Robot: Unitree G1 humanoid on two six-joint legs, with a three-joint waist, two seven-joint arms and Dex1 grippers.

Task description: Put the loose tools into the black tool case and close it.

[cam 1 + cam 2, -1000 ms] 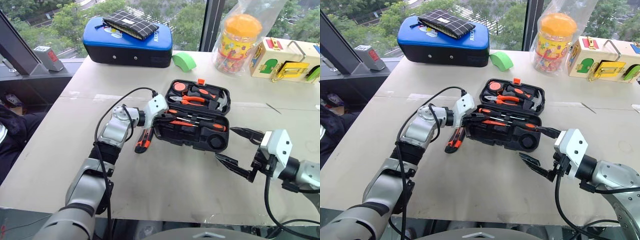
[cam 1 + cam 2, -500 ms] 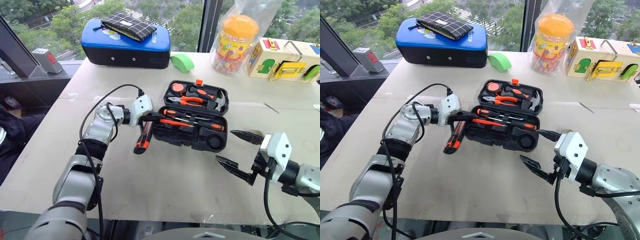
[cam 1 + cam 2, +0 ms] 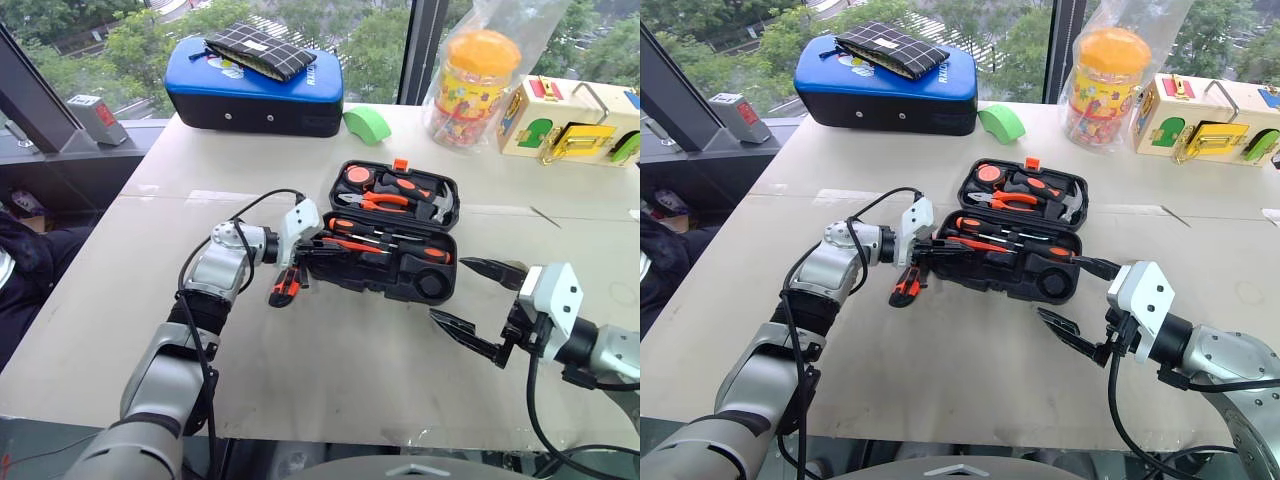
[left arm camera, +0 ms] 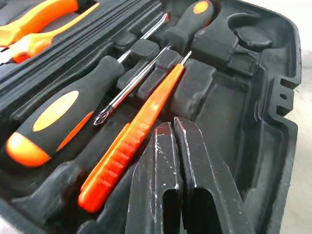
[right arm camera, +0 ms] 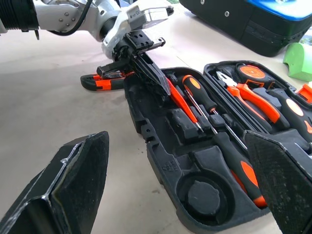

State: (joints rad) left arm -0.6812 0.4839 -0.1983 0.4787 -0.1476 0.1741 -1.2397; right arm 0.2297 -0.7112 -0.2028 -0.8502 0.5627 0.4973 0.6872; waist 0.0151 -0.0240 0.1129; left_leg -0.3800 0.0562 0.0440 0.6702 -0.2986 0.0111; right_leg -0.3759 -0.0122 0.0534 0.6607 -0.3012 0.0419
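In the middle of the surface [image 3: 300, 400] the black tool case [image 3: 390, 232] lies open, its lid half toward the far edge holding orange-handled pliers [image 3: 378, 201] and a hammer [image 3: 425, 200]. The near half holds two long screwdrivers [image 4: 53, 114] with orange-and-black handles and a thin orange tester screwdriver [image 4: 136, 134] between its moulded ribs; the round recess at the right end is empty. The orange-black utility knife [image 3: 286, 284] lies on the surface just beside the case's left end. The left end effector [image 4: 175, 129], fingers pressed together and holding nothing, has its tips over the case's near half beside the tester screwdriver. The right end effector [image 3: 478, 305] hangs spread wide and empty near the case's right end. Toward the far edge stand a blue-topped case [image 3: 255, 85] with a checked pouch [image 3: 260, 50] on it, a green object [image 3: 368, 123], a bagged orange-lidded jar [image 3: 475, 85] and a wooden latch box [image 3: 570, 120]; no writing is legible.
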